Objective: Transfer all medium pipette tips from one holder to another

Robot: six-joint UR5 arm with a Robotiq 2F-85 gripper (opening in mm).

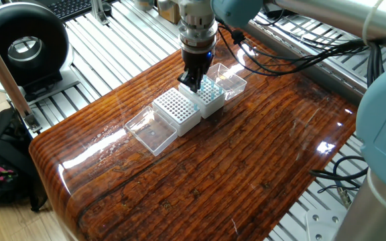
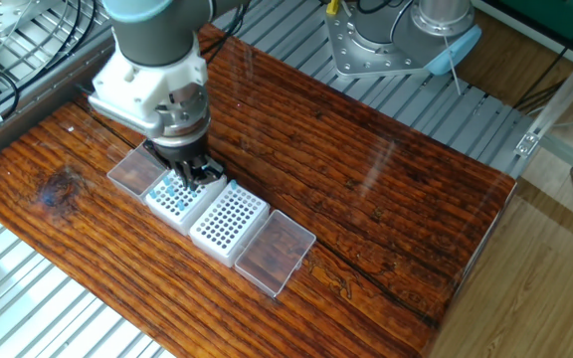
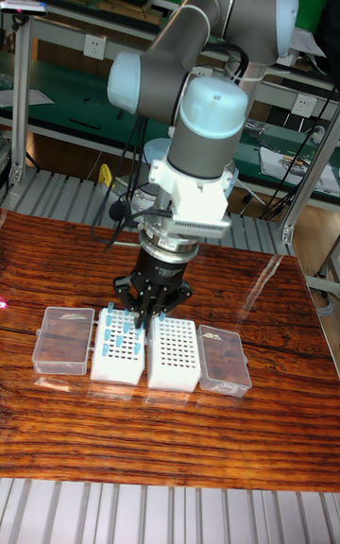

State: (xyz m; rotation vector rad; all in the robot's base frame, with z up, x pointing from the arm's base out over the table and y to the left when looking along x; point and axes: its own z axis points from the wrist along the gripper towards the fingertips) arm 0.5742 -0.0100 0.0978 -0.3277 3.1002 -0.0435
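Note:
Several medium pipette tips, small light-blue cones, stand in the white grid holder on the left; they also show in the holder and as tips in the tall view. Beside it stands a second white holder with bare holes. My gripper hangs just over the inner edge of the tip-filled holder, near the seam between the two holders. Its fingertips are drawn together. No tip shows between them.
A clear lid lies flat at the left end of the row and another clear lid at the right end. The wooden table is ringed by grooved aluminium rails. My own base stands behind it.

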